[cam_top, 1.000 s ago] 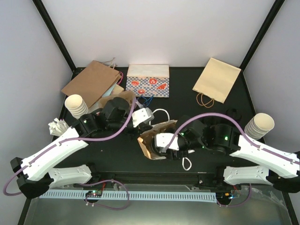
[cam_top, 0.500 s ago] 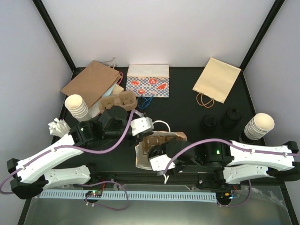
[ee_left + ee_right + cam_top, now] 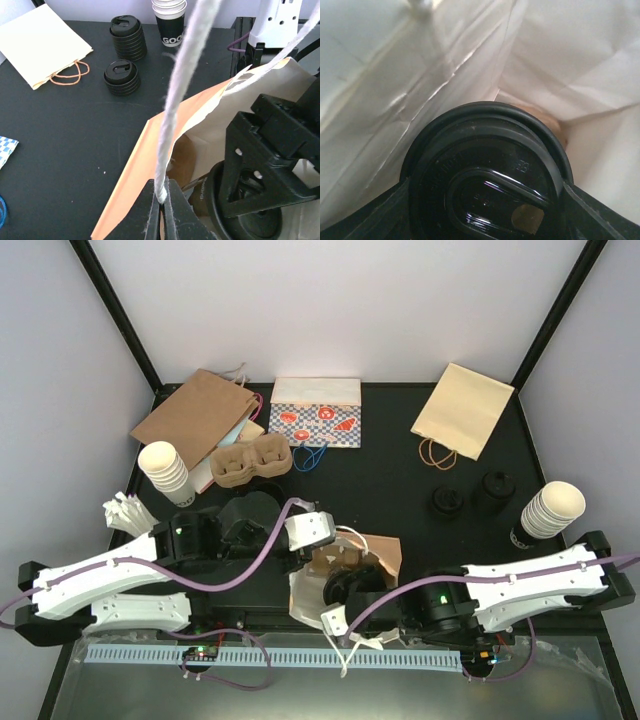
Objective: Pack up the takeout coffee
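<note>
Right gripper (image 3: 348, 592) largely buried in paper bag (image 3: 385, 552). Takeout coffee (image 3: 487, 172) cropped at bottom edge, body under lid hidden. Left gripper (image 3: 161, 199) base cropped; cord handle (image 3: 177, 100) exits top.

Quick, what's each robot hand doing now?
Left end effector: closed on the white handle of the bag.
Right end effector: closed on a black coffee cup inside it.
</note>
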Controlling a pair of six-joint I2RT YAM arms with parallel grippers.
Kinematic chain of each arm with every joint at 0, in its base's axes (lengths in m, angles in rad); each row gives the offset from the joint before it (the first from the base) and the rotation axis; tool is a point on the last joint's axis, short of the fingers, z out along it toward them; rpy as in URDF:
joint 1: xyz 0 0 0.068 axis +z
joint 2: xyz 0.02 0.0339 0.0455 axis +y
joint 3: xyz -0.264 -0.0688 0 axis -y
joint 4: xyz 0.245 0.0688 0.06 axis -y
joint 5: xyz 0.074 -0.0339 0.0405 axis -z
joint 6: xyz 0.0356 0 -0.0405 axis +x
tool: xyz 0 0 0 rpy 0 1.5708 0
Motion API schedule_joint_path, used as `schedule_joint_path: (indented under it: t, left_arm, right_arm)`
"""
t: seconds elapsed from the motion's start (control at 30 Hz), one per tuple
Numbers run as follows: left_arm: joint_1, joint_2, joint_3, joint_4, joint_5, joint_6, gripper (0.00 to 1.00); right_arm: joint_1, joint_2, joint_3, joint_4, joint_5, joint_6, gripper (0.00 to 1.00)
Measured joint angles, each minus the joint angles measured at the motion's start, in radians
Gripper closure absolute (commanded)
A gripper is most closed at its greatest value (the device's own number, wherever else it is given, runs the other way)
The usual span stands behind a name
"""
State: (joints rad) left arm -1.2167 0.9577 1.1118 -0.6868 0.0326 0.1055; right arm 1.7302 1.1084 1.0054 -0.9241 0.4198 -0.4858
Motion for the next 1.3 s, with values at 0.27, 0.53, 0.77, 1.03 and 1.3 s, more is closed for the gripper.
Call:
schedule_joint_path:
  t: [0.27, 0.53, 0.77, 1.03, 1.3]
  left_arm:
    - [-0.087, 0.023, 0.0, 0.009, -0.13, -0.021, 0.98]
    - [-0.113, 0.065, 0.031, 0.008, -0.34, 0.034, 0.98]
    - [-0.128, 0.046, -0.029, 0.08, -0.396, 0.047, 0.99]
    - [-0.161, 0.034, -0.104, 0.142, -0.342, -0.006, 0.98]
    - [-0.18, 0.037, -0.121, 0.163, -0.3, -0.05, 0.99]
  right_arm:
    - [-0.006, -0.046, -0.076, 0.049, 0.089, 0.08, 0.47]
    - [-0.146, -0.086, -0.105, 0.153, 0.178, 0.037, 0.48]
    - [-0.151, -0.06, -0.202, 0.232, 0.162, 0.011, 0.47]
    - [-0.151, -0.053, -0.257, 0.299, 0.166, -0.006, 0.48]
    - [-0.154, -0.049, -0.292, 0.425, 0.183, -0.064, 0.47]
